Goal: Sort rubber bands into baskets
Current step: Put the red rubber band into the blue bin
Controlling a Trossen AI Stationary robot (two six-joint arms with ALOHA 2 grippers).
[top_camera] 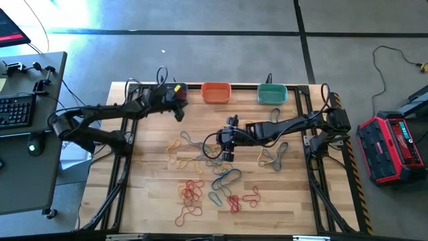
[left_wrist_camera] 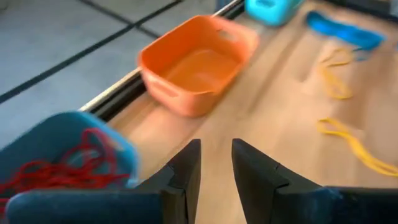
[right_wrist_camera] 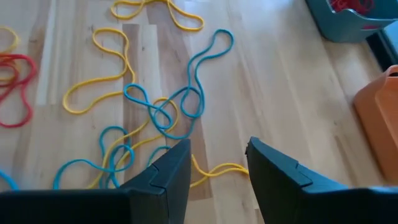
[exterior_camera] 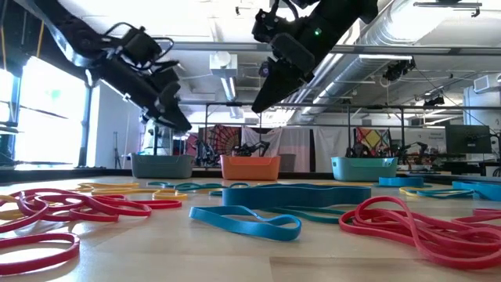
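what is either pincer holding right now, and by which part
Nothing. The left pincer is empty beside the grey-blue basket; the right pincer hangs open and empty over the bands.

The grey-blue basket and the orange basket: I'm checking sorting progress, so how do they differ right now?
The grey-blue basket holds a tangle of red rubber bands; the orange basket looks empty inside. The grey-blue basket sits at the left end of the row, by the left tool; the orange basket sits in the middle, farther from it. Both are small rounded rectangular tubs of similar size, upright along the table's far edge.
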